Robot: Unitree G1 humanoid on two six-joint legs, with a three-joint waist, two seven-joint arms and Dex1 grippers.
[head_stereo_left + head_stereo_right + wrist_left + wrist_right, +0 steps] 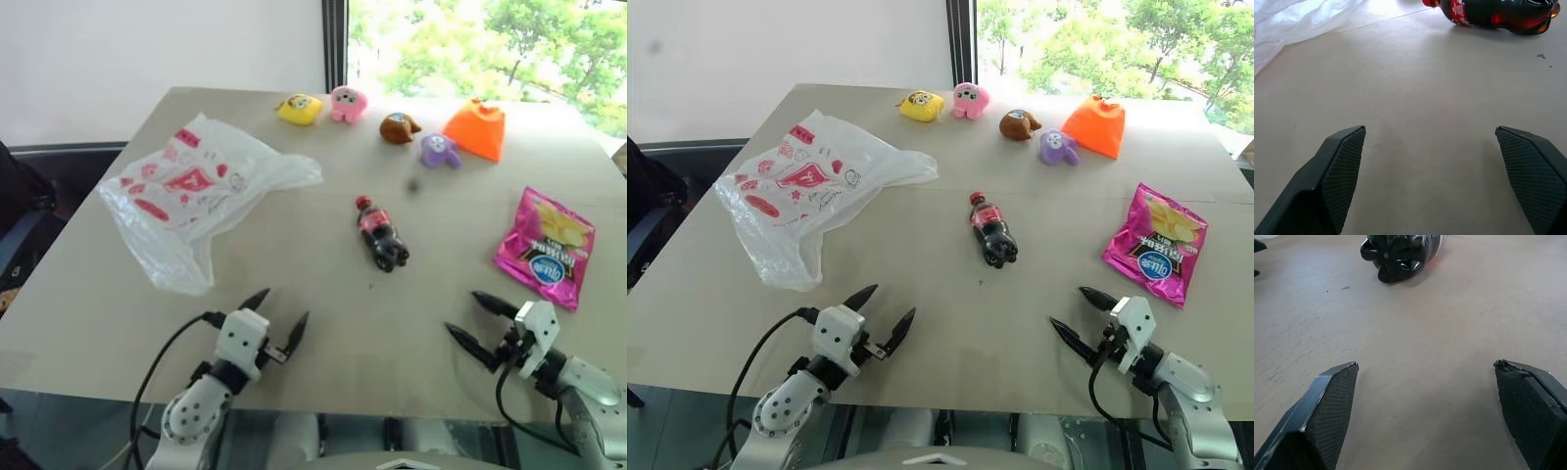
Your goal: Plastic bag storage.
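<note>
Translucent white plastic bag (191, 191) is lying flat left of the cola bottle (381, 235); left gripper (277, 318) and right gripper (468, 319) are hovering nearer than the bottle, fingers spread apart, holding nothing

Left hand (277, 313) and right hand (468, 318): level, low, fingers spread wide, empty.
</note>
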